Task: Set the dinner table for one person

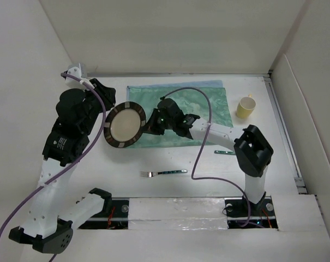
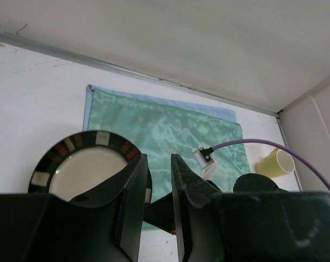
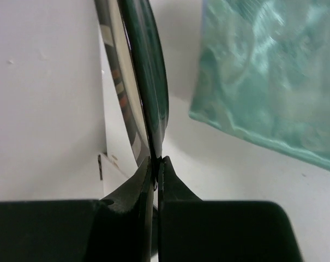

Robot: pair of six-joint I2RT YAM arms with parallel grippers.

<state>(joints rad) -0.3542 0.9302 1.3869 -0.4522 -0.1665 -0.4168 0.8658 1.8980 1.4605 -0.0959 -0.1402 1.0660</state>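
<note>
Placement of round cream plate with dark patterned rim (image 1: pixel 124 125) onto pale green cloth mat (image 1: pixel 208 103), mid-carry.
Right pincer (image 3: pixel 155 159) is pinching the plate's right rim, seen edge-on in the wrist view. Plate looks tilted and raised above the large white table (image 1: pixel 126 161), at the mat's left edge. Left pincer (image 2: pixel 159 161) hovers just beside the plate's far-left side, fingers part spread, nothing between them. To do it well, probably: carry the plate right to mat centre, level it, lower until the base sits flat, then let go. The thin rim pinch may let it pivot, so go slow. Left arm should stay clear. Silver fork with teal handle (image 1: pixel 163 173) lies near, well apart. Yellow cup (image 1: pixel 245 107) stands right of the mat.
</note>
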